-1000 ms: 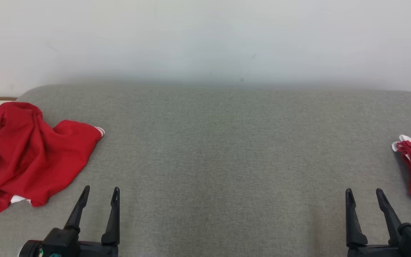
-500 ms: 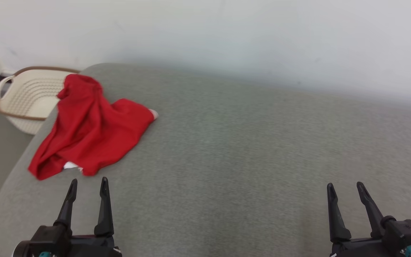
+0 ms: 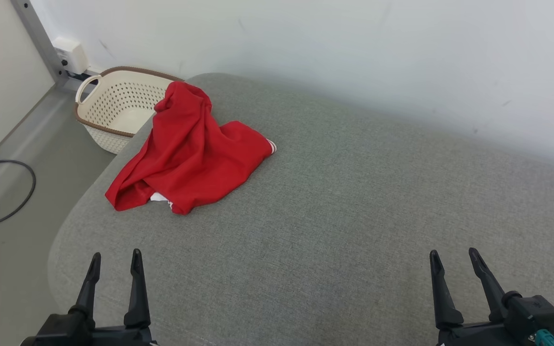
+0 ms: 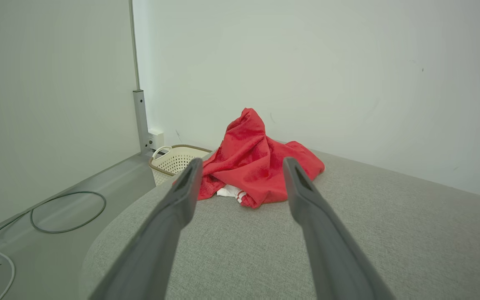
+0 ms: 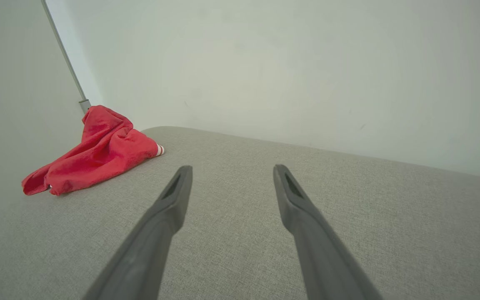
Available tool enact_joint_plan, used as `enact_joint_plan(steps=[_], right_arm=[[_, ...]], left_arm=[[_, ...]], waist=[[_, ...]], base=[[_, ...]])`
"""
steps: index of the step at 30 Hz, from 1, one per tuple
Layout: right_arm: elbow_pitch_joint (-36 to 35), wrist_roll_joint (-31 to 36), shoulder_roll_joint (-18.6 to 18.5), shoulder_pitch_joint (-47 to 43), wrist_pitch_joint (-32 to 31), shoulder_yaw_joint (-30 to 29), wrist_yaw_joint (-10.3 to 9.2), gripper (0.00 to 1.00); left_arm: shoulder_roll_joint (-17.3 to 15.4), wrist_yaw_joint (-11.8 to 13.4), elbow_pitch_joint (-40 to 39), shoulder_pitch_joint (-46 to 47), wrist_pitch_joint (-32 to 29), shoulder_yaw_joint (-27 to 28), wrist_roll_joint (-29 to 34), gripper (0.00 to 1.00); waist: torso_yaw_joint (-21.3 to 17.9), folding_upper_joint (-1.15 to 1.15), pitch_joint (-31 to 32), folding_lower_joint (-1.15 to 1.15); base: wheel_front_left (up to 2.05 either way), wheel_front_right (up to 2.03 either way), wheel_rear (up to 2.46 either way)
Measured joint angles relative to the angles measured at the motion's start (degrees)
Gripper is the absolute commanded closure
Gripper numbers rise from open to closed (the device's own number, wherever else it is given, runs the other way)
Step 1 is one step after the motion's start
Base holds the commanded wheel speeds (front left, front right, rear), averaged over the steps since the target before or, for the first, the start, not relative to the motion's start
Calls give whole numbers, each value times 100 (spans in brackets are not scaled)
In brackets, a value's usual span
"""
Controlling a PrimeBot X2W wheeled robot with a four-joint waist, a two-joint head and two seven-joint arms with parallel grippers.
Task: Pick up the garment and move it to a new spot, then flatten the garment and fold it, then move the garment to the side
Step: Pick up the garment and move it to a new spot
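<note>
The red garment (image 3: 188, 149) lay crumpled in the upper left part of the head view, on the far left corner of the grey cushioned surface (image 3: 330, 216). A white striped cuff showed at its right end and a bit of white lining at its lower edge.

During the last second the whole head picture shifted. The garment went from the left border toward the middle, and its folds looked the same, so I judge that the camera turned and the cloth itself did not move. The robot was now facing the garment, and the pick-up was not yet begun.

The left gripper (image 3: 116, 253) stood at the lower left with its fingers spread wide and nothing between them. The right gripper (image 3: 453, 251) stood at the lower right, equally spread and empty. Both were well apart from the cloth. In the left wrist view the garment sat straight ahead between the two fingers, so this arm seemed the better one for the reach.

A cream perforated basket (image 3: 104, 129) stood on the floor just behind the garment's top end; whether they touched I could not tell. A dark cable (image 3: 33, 185) curled on the floor at the left. Nothing lay between the grippers and the cloth. Only the rounded cushion edge and the basket were close by.
</note>
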State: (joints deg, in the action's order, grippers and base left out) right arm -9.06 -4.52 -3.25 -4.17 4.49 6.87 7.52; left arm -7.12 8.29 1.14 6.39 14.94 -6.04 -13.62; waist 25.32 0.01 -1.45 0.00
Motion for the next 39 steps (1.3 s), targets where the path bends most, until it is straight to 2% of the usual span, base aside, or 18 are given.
enact_joint_plan(steps=[17,21,25,29,34,35,36,39], right_arm=[[19,-15,-5,31,-31,3,0,0],[-35,-15,-9,47,-48,-5,0,0],[-93,-15,-57,133,-94,-1,0,0],[-133,-16,-109,237,-126,35,0,0],[-244,-13,-208,402,-199,110,0,0],[-271,-11,-235,446,-202,109,0,0],[-312,-9,-285,525,-248,135,0,0],[-382,-8,-367,628,-302,143,0,0]], left_arm=[[142,-212,123,59,0,116,165,0],[149,-223,-85,224,0,140,191,0],[-29,-264,-483,794,-38,232,276,0],[-363,-257,-587,1630,-416,471,285,0],[-705,-438,426,2607,-956,748,0,0],[-755,-516,767,2782,-993,794,-112,0],[-868,-684,1484,3103,-1121,860,-266,0],[-946,-886,2515,3473,-1262,906,-506,0]], waist=[[100,0,-90,0],[125,0,-151,0],[121,0,-248,0],[47,0,-368,0],[-133,0,-592,0],[-174,0,-656,0],[-251,0,-797,0],[-376,0,-1030,0]], base=[[0,0,0],[0,0,0],[0,0,0],[0,0,0],[0,0,0],[0,0,0],[0,0,0],[0,0,0]])
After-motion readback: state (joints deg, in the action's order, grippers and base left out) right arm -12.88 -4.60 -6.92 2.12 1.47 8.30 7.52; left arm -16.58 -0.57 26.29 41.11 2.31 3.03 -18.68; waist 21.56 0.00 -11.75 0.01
